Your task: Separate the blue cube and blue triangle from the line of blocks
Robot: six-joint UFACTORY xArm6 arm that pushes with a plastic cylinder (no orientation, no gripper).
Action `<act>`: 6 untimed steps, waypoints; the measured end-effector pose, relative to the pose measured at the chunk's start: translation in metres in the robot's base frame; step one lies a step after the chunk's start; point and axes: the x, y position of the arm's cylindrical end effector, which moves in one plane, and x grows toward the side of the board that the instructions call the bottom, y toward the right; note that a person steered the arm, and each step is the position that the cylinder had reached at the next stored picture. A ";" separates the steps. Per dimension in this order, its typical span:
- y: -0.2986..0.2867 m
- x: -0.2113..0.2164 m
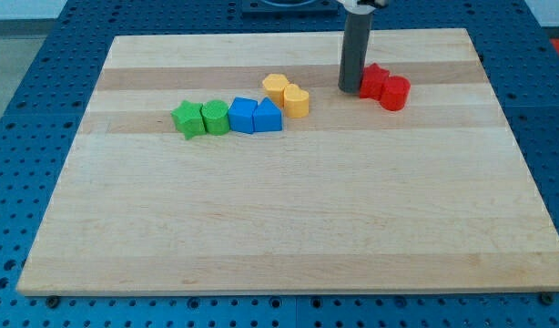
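Observation:
The blue cube (243,115) and blue triangle (269,117) sit side by side in a line of blocks left of the board's middle. To their left stand a green star (187,119) and a green cylinder. To their upper right are a yellow hexagon block (276,87) and a yellow heart-like block (297,100). My tip (350,88) stands at the view's upper right, touching the left side of a red star (374,81); a red cylinder (395,93) sits next to the star.
The blocks lie on a wooden board (289,228), which rests on a blue perforated table (25,137). The rod comes down from the view's top.

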 end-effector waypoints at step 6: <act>-0.193 0.020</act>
